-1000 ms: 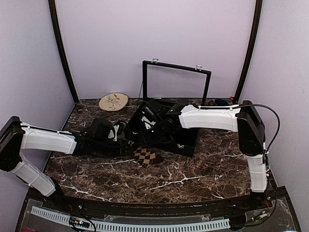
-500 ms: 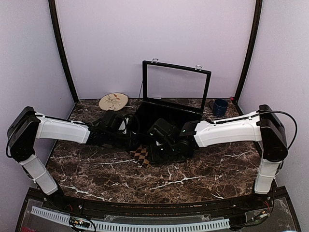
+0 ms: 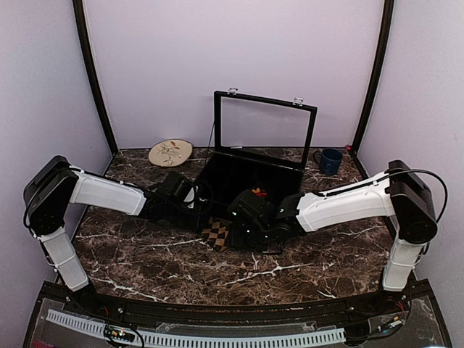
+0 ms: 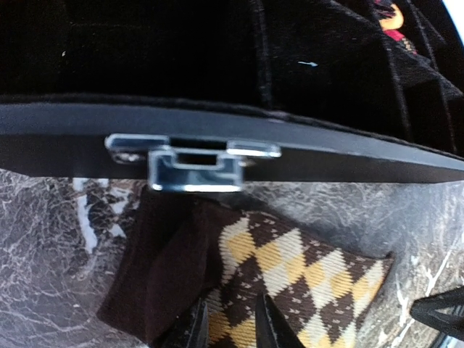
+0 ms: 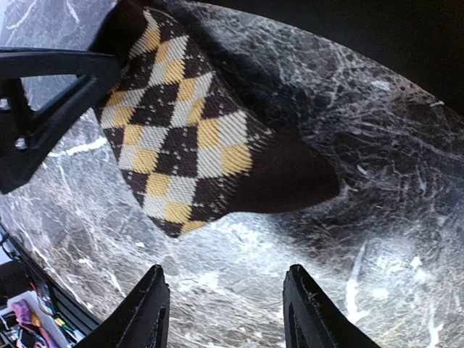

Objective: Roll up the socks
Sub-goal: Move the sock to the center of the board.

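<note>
The tan-brown and black argyle sock (image 3: pixel 217 233) lies flat on the marble just in front of the black case (image 3: pixel 221 174). My left gripper (image 3: pixel 205 220) is shut on its dark cuff end; in the left wrist view the fingers (image 4: pixel 270 326) pinch the sock (image 4: pixel 304 272) between them. My right gripper (image 3: pixel 238 233) is open and empty, low over the marble (image 5: pixel 225 304), just short of the sock's dark toe (image 5: pixel 283 181). The red, orange and black sock (image 3: pixel 257 193) lies inside the case and also shows in the left wrist view (image 4: pixel 391 18).
The case's glass lid (image 3: pixel 264 130) stands upright at the back. Its front edge carries a metal latch (image 4: pixel 192 163) just above the sock. A patterned plate (image 3: pixel 170 152) sits at the back left and a blue mug (image 3: pixel 330 159) at the back right.
My right gripper has come out of the case and down to the marble beside the tan sock. My left arm has reached further right. The red sock now shows in the case.
</note>
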Controlling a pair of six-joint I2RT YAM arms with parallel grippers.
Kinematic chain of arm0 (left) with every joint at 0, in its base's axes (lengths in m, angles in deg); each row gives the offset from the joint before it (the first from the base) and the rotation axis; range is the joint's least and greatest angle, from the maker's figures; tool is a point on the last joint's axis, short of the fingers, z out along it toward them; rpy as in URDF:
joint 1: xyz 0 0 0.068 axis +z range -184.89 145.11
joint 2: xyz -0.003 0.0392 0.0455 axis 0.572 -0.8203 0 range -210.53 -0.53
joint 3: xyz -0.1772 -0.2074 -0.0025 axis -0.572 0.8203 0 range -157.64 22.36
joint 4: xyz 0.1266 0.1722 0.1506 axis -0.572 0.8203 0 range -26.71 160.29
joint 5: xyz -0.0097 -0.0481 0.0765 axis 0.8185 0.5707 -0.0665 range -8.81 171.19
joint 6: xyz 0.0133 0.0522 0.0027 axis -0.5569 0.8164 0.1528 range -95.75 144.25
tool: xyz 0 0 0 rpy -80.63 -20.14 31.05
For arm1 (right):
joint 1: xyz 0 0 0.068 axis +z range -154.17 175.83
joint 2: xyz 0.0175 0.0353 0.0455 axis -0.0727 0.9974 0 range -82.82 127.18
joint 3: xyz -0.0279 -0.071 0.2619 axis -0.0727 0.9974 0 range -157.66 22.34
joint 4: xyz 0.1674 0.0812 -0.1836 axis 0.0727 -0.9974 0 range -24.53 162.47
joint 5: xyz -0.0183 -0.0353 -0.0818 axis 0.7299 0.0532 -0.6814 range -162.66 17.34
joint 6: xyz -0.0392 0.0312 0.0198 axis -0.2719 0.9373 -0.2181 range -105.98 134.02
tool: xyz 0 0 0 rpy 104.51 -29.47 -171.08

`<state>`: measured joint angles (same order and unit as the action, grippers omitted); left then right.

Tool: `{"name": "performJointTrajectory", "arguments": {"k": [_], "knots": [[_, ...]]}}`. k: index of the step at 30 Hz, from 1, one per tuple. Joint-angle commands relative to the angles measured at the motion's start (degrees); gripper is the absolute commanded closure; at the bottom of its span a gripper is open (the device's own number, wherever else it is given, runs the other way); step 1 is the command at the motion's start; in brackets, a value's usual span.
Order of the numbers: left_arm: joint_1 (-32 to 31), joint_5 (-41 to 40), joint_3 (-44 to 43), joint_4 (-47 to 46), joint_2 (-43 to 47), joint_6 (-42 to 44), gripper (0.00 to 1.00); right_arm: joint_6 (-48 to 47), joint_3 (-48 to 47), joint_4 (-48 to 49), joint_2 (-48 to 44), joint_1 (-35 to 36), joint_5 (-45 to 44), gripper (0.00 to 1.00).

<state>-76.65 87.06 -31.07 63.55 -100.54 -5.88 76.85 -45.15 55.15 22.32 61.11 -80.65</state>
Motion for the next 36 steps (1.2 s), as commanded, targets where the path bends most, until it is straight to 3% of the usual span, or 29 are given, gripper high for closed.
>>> {"name": "performJointTrajectory", "arguments": {"k": [1, 18, 36], "knots": [[-0.2, -3.6, -1.0, 4.9, -0.9, 0.9, 0.74, 2.3, 0.9, 4.6, 0.5, -0.1, -0.2, 0.49], [-0.2, -7.1, 6.1, 11.6, 3.4, -6.9, 0.74, 0.7, 0.8, 5.1, 4.2, -1.3, -1.0, 0.49], [-0.5, -2.1, 13.0, 15.8, 9.6, -16.9, 0.75, 2.7, 3.0, 16.3, 8.7, -3.0, 6.0, 0.48]]}}
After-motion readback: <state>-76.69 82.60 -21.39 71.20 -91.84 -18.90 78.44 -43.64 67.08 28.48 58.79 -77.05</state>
